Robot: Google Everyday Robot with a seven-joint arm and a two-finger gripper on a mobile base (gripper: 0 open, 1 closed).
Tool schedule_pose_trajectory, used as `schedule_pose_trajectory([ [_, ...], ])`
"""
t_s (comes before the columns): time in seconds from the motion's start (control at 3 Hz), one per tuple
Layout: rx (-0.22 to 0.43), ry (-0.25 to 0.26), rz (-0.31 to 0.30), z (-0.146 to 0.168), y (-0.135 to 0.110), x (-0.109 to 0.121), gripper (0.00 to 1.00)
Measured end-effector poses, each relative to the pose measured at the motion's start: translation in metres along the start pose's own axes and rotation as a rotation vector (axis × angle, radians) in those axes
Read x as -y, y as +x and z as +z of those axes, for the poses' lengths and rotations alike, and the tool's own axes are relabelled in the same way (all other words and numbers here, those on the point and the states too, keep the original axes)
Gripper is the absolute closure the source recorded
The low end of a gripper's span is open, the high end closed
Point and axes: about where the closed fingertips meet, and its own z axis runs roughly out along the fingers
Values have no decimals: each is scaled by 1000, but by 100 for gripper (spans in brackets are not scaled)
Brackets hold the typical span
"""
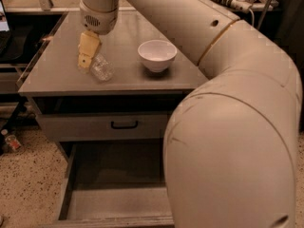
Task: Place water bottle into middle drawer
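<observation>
Atop cabinet (57, 77) — water bottle (101, 69) beside jaws

1. Arm (228, 127): thick cream-white shell, smooth, in rounded segments.
2. Thin tan seam (212, 45) rings one joint; small dark holes (214, 23) dot the upper link.
3. Wrist (98, 13): cream drum with a round vent grille.
4. Gripper (85, 61): pale yellow, blocky, over the cabinet top's (52, 77) left side.
</observation>
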Motion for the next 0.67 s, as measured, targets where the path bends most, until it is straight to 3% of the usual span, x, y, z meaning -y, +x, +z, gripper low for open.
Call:
schedule_pose_trajectory([
  [0.67,25,-61,29,32,-22,3,0],
])
